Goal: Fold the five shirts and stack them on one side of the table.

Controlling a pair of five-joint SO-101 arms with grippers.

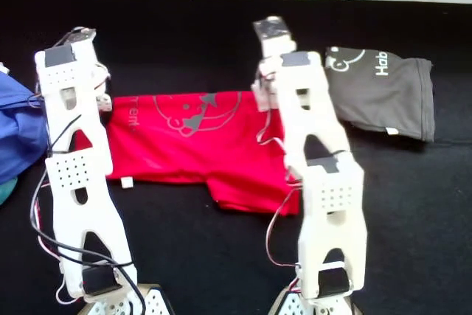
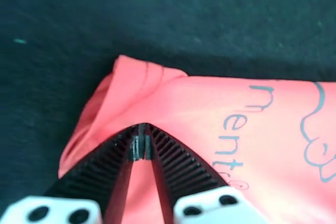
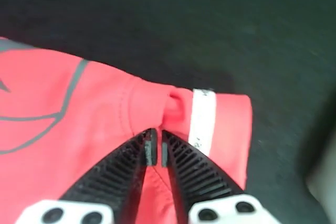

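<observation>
A red shirt (image 1: 192, 138) with a grey print lies spread across the middle of the black table. My left gripper (image 2: 140, 141) is shut, pinching the red shirt (image 2: 210, 129) near its left corner, where the cloth bunches up. My right gripper (image 3: 156, 145) is shut on the red shirt (image 3: 79, 129) at its far right edge, beside a white label (image 3: 202, 119). In the high view the left arm (image 1: 70, 145) stands over the shirt's left end and the right arm (image 1: 310, 130) over its right end. A folded dark grey shirt (image 1: 383, 90) lies at the back right.
A blue garment (image 1: 18, 127) is heaped at the table's left edge. The black tabletop (image 1: 199, 256) is bare in front of the red shirt, between the two arm bases.
</observation>
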